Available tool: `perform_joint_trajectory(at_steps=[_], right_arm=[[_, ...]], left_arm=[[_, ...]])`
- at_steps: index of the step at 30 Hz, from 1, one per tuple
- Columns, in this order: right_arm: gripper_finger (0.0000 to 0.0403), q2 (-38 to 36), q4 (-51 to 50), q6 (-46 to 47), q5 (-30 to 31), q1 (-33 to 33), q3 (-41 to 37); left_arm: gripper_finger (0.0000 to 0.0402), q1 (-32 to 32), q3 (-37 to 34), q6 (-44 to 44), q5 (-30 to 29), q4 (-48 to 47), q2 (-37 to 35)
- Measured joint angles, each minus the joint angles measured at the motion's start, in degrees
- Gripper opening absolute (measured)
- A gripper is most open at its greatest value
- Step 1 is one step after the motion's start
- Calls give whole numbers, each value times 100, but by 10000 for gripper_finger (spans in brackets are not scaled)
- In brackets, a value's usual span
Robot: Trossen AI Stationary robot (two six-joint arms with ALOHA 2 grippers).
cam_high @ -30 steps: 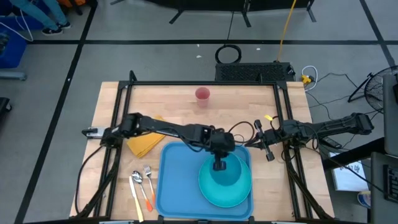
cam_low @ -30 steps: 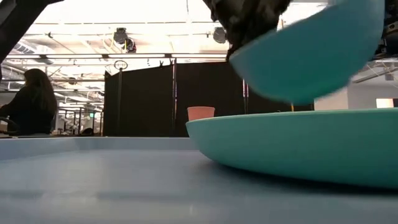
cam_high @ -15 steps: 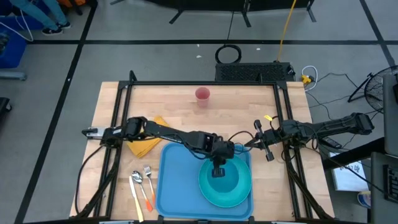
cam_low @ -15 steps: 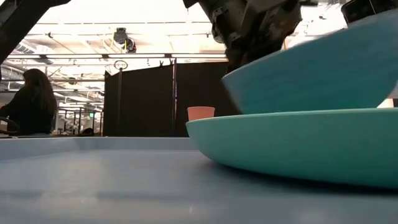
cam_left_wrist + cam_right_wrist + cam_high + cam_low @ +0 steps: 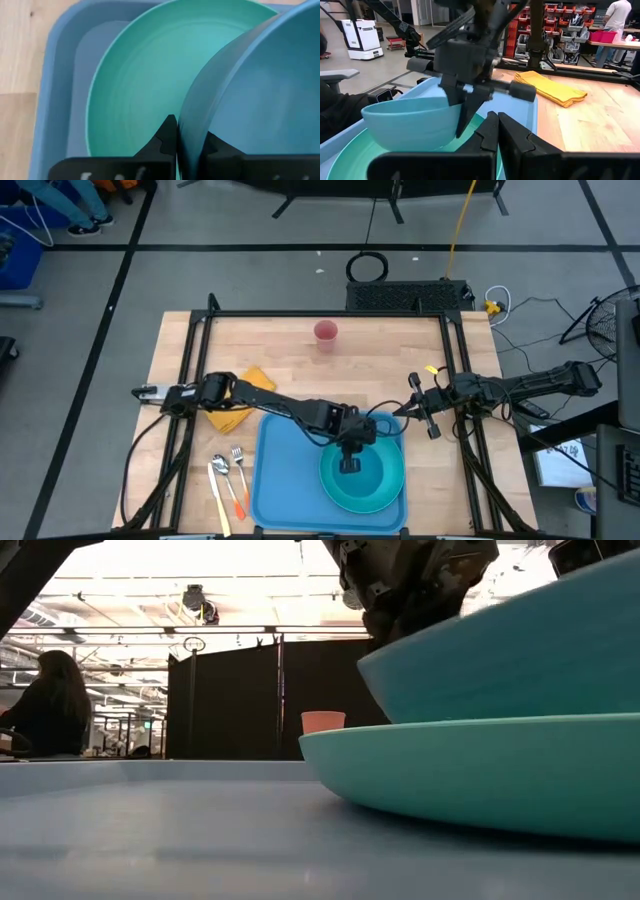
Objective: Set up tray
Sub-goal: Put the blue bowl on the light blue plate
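Note:
The blue tray lies at the table's near edge with the teal plate on its right half. My left gripper is above the plate, shut on the small blue bowl, also seen in the left wrist view and the right wrist view. The bowl sits low in the plate; the plate's rim hides whether its base rests there. My right gripper waits shut over the tray's far right corner, touching nothing. My left gripper holds the bowl by its rim, on the side toward the table's far edge. One finger is outside the wall and one inside. The fingers come from above, pointing down. The bowl stands about upright, open side up, over the plate.
A pink cup stands near the far edge. A folded yellow cloth lies left of the tray, under my left arm. Cutlery lies by the tray's left side. A person sits in the room beyond the table.
My left gripper has come down and a little toward the table's near edge, carrying the bowl. The bowl was tilted and well above the plate; now it is nearly level and low in the plate.

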Motion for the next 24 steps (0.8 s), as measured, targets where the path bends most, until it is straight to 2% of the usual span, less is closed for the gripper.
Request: perform_joint_trajectory(at_steps=[13,24], right_arm=[[0,55,-40,0,3,0,-2],[0,55,-84,48,3,0,-2]], left_arm=[[12,67,13,89,213,129,234],[74,70,-7,214,175,365,276]])
